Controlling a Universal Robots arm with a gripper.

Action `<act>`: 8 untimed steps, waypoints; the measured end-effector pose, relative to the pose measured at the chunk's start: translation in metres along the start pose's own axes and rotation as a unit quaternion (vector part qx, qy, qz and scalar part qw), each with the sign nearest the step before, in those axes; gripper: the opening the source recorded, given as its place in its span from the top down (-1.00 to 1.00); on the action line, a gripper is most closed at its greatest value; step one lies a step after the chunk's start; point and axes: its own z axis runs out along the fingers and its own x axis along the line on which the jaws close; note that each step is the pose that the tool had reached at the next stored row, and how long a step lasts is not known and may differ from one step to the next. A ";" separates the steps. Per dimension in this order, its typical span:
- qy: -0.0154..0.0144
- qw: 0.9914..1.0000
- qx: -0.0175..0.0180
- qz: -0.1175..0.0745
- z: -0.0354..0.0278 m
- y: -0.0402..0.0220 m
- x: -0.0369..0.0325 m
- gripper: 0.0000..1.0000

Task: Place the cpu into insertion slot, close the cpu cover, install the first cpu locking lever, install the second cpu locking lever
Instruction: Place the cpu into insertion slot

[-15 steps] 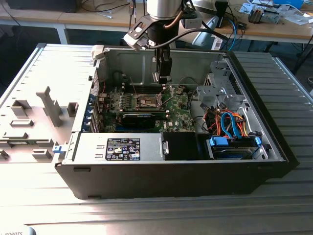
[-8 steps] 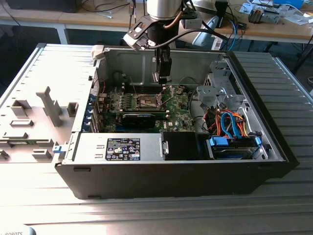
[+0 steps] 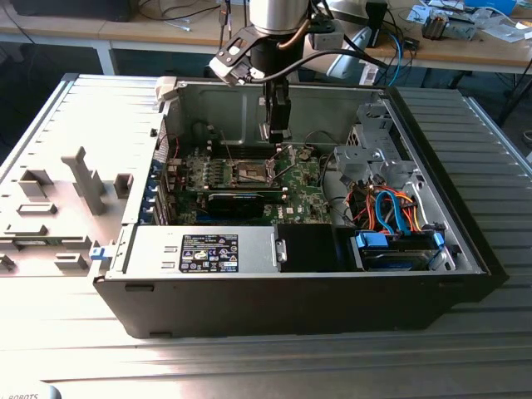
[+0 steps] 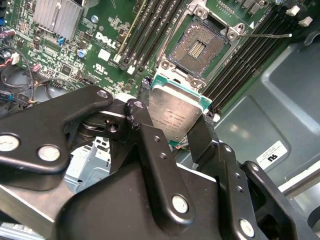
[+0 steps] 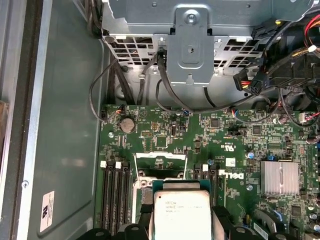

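A ribbed grey metal tabletop [image 3: 274,366] spans the scene under uneven light. Behind it stand light wooden desks [image 3: 150,37] strewn with cables [image 3: 187,12] and small clutter; the space beneath them lies dark.

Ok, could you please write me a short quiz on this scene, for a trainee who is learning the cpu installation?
1. True or false: the cpu already sits in the insertion slot.
2. Choose one: what does the pincer hold? A) a memory card B) the cpu C) a cable
3. Fill in: in the exterior view, the blue and orange cables lie toward the view's ____ of the motherboard.

Key: 1 false, the slot is empty and the cpu is above it; 2 B; 3 right.
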 end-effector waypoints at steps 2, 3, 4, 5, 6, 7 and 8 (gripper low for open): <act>0.000 1.000 0.000 0.002 0.0001 0.0000 0.0000 -0.08; 0.000 1.000 0.000 0.003 0.0001 0.0000 0.0000 -0.08; 0.000 1.000 0.000 0.004 0.0002 0.0000 0.0000 -0.08; 0.000 1.000 0.000 0.005 0.0002 0.0000 0.0000 -0.08; 0.000 1.000 0.000 0.006 0.0003 0.0000 0.0000 -0.08; 0.000 1.000 0.000 0.007 0.0004 0.0000 0.0000 -0.08; 0.000 1.000 0.000 0.007 0.0004 0.0000 0.0000 -0.08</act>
